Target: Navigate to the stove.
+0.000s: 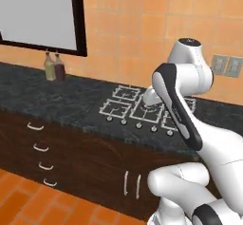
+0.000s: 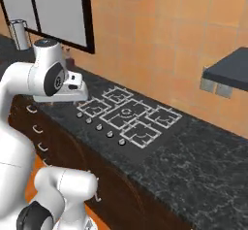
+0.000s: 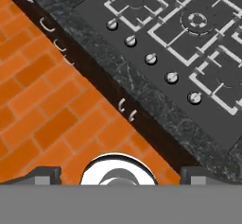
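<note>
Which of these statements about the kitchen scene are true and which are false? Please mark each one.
1. The stove has five knobs in a row along its front edge. True.
2. A pot stands on the centre burner. False: the grates carry nothing.
3. Two bottles stand on the counter to the left of the stove. True.
4. The floor is grey tile. False: it is orange brick.
5. The pincer holds a cup. False: its tips stand apart with nothing between them, over the floor in front of the cabinets.
</note>
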{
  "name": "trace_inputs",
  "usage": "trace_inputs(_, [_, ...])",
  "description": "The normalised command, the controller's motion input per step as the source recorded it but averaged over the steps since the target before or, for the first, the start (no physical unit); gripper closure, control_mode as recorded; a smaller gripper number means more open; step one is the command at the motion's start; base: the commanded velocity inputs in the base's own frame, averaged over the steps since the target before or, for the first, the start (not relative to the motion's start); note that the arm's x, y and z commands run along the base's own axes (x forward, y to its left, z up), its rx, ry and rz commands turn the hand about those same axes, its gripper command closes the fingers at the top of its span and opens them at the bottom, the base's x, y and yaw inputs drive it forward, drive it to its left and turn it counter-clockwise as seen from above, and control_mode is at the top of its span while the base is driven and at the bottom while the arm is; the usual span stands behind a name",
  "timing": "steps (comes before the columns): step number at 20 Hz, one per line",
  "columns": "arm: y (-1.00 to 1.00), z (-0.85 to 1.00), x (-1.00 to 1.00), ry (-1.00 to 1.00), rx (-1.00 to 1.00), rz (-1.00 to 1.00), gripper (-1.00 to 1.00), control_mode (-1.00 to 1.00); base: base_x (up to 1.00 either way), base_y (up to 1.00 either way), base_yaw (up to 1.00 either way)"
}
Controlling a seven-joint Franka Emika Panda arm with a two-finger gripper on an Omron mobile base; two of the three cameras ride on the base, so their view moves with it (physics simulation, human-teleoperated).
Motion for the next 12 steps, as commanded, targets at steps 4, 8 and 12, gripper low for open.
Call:
trace_inputs(4, [0.0,0.0,0.0,0.0,0.0,0.0,-1.0,1.0,0.22,0.36,-0.95])
trace_inputs(8, [0.0,0.0,0.0,0.0,0.0,0.0,-1.0,1.0,0.53,0.98,-0.61])
trace_inputs(12, [0.0,0.0,0.0,0.0,0.0,0.0,-1.0,1.0,0.82,1.0,-0.27])
